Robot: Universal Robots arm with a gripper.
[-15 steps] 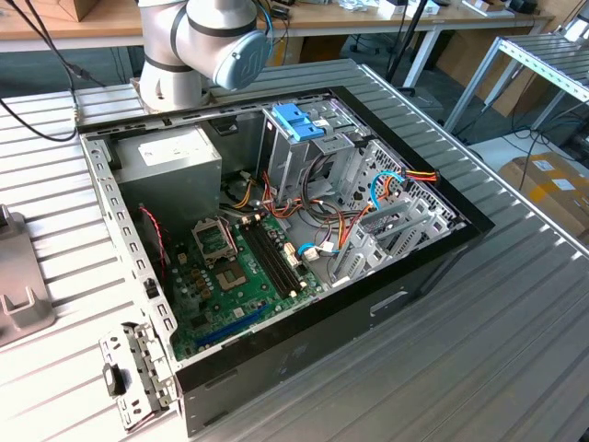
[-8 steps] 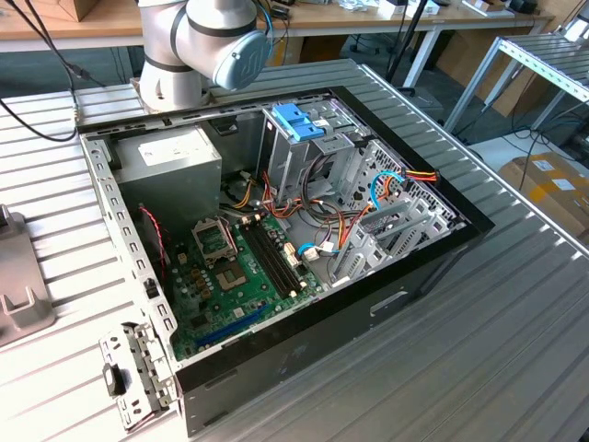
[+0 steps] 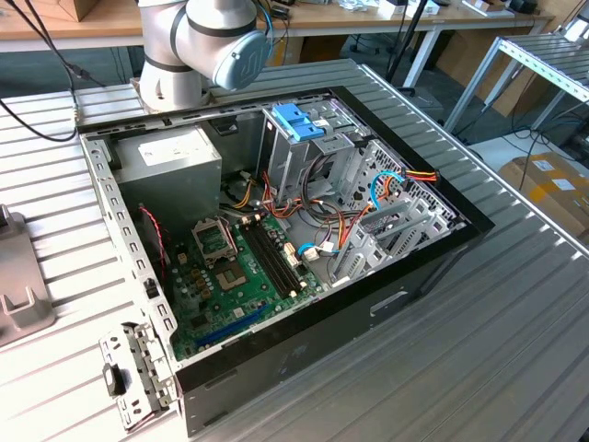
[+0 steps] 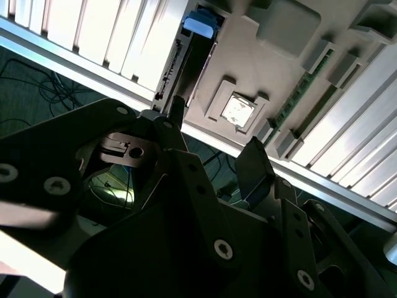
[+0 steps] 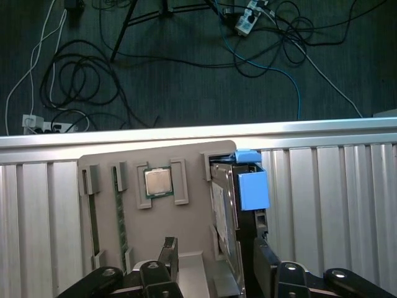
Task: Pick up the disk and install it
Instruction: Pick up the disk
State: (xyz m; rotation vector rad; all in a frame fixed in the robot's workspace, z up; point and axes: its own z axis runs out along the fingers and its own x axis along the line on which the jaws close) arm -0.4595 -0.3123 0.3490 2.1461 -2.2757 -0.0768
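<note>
The disk (image 5: 223,208) stands on edge in a slot of the grey tray (image 5: 186,226) - a pose that, I judge, offers both flat faces to a pinch. The gripper (image 5: 214,245) is spread wide, 1 finger to each side of the disk, holding nothing. In the exterior view the computer case (image 3: 322,343) lies open - apparently ready to receive it.

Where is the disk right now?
In the first wrist view, the disk stands on its edge in a slot of the grey tray, beside the square chip and close to the gripper.
</note>
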